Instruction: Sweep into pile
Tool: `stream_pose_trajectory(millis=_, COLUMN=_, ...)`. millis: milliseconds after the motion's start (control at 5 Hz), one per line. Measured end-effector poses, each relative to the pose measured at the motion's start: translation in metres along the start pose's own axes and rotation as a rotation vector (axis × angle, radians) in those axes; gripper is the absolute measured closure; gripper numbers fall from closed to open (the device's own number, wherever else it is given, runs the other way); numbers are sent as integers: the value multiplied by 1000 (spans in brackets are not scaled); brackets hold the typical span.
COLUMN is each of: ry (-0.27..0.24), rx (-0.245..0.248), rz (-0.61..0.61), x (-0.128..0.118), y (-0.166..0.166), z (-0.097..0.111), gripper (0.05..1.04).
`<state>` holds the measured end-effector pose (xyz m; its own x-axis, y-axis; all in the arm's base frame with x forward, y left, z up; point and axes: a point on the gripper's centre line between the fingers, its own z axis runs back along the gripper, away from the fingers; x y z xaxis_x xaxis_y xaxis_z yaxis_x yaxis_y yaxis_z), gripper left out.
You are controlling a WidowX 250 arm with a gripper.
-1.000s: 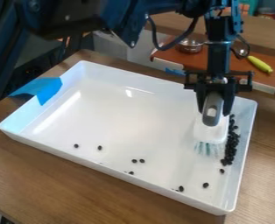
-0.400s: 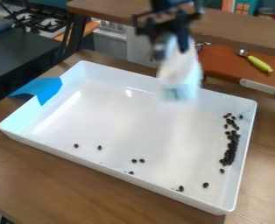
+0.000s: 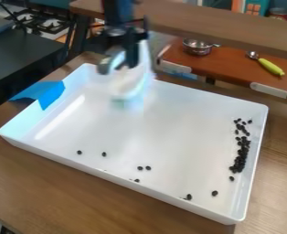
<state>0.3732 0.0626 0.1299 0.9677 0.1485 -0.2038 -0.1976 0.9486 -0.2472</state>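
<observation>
Brush (image 3: pixel 129 84) clamped in the hand (image 3: pixel 118 64) near the far edge of the tray (image 3: pixel 170 137); probably light, soft-bristled, best held by its handle (image 3: pixel 114 60). Black beans (image 3: pixel 241 157) likely to roll.

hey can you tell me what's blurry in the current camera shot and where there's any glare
Camera view: the white, clear-bristled brush and black two-finger gripper are smeared by blur; the small black beans look fairly crisp; a bright streak of glare runs inside the left wall of the white rectangular plastic tray.
</observation>
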Motion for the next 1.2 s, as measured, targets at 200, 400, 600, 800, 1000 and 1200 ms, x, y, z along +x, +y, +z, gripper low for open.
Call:
stream_pose_trajectory(millis=200, ry=13, rx=85, rz=9, x=-4, y=38, z=-8, gripper=595)
stream_pose_trajectory(millis=400, ry=35, rx=141, rz=-47, x=-8, y=56, z=-22, gripper=595)
stream_pose_trajectory(millis=600, ry=67, rx=152, rz=-51, x=-17, y=76, z=-30, gripper=595)
stream_pose_trajectory(millis=800, ry=43, rx=192, rz=-77, x=-24, y=80, z=-26, gripper=595)
stream_pose_trajectory(millis=1000, ry=65, rx=220, rz=-118, x=-28, y=88, z=-34, gripper=595)
stream_pose_trajectory(millis=1200, ry=79, rx=232, rz=-119, x=-35, y=92, z=-44, gripper=595)
